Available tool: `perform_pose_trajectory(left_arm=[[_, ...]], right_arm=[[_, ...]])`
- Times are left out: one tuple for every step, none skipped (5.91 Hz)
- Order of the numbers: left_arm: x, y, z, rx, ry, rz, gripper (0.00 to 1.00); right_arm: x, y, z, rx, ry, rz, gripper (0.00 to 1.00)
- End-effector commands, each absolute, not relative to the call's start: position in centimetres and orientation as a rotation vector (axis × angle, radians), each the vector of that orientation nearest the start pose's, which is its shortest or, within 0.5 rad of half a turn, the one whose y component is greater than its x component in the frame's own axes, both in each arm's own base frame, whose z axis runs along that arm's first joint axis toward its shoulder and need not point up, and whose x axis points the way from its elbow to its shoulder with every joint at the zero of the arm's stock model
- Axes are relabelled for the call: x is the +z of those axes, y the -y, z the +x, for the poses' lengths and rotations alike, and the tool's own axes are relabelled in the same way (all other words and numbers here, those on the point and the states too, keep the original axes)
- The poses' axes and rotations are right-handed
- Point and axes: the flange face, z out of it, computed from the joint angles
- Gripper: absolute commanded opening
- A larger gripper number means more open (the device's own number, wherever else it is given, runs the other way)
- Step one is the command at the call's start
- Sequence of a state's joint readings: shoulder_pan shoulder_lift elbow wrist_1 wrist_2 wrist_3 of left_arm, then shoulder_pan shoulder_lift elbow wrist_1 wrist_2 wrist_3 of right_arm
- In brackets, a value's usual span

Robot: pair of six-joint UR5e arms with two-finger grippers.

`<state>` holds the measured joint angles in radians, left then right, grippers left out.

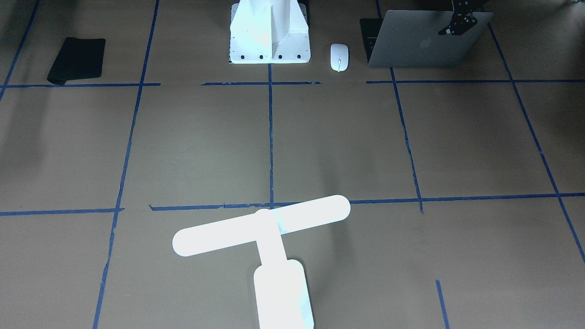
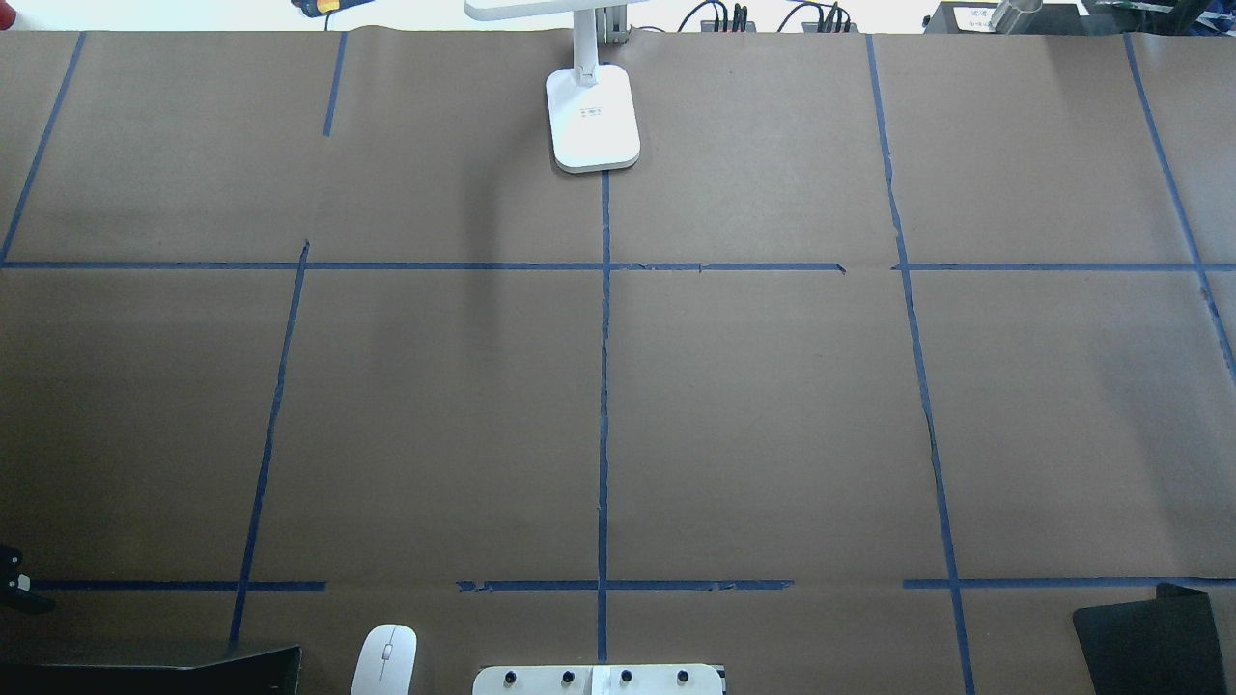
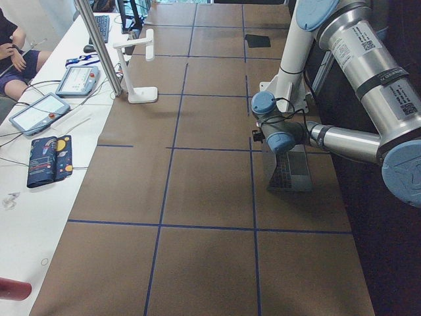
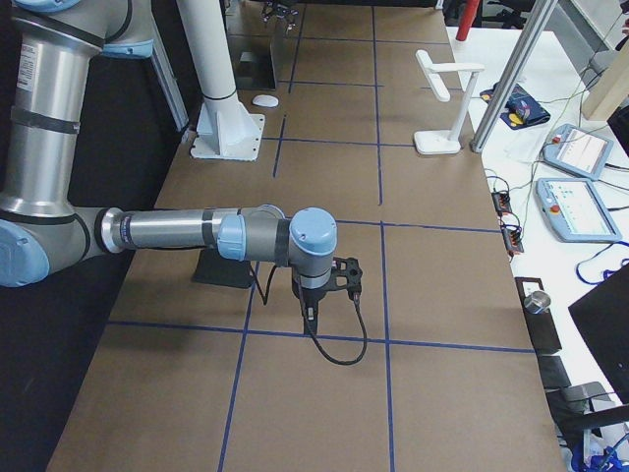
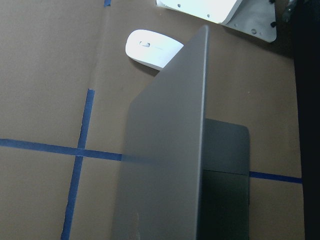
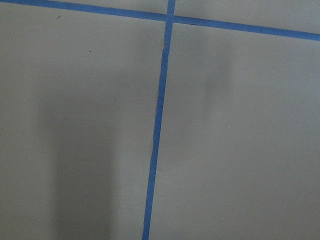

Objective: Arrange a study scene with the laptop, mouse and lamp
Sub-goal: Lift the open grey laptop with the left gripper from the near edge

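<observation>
Brown paper [image 1: 343, 137] gridded with blue tape [image 1: 270, 137] covers the counter. Beside the white bolted pedestal [image 1: 269, 36] lies the oval mouse [image 1: 339, 57]; past it, the grey metal laptop [image 1: 420, 45] stands part-open, keys mostly hidden. Cropped, the left gripper [image 1: 454, 25] overlaps the lid; the right gripper [image 4: 344, 277] hangs over bare paper; both are open. Opposite the pedestal stands the white T-shaped lamp [image 1: 263, 226].

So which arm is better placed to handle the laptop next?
Left. The left end effector is at the top edge of the slim grey metal laptop, while the right end effector hangs over brown paper, far from it.
</observation>
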<state>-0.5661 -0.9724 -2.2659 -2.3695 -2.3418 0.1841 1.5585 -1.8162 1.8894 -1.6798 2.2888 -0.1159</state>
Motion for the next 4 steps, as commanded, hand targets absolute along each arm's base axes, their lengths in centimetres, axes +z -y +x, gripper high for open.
perform_pose_trajectory(left_arm=[[45.1, 19.3, 20.9, 1.435, -1.105, 0.505, 0.38], [45.0, 19.3, 21.0, 1.437, -1.107, 0.506, 0.18], [44.4, 19.8, 21.3, 1.435, -1.117, 0.533, 0.08], [43.3, 21.3, 20.7, 1.397, -1.107, 0.597, 0.04]], right_arm=[[62.6, 38.6, 6.3, -0.112, 0.719, 0.002, 1.00], [62.6, 38.6, 6.3, -0.111, 0.718, 0.001, 1.00], [62.6, 38.6, 6.3, -0.111, 0.718, 0.001, 1.00], [62.6, 38.6, 6.3, -0.110, 0.718, 0.001, 1.00]])
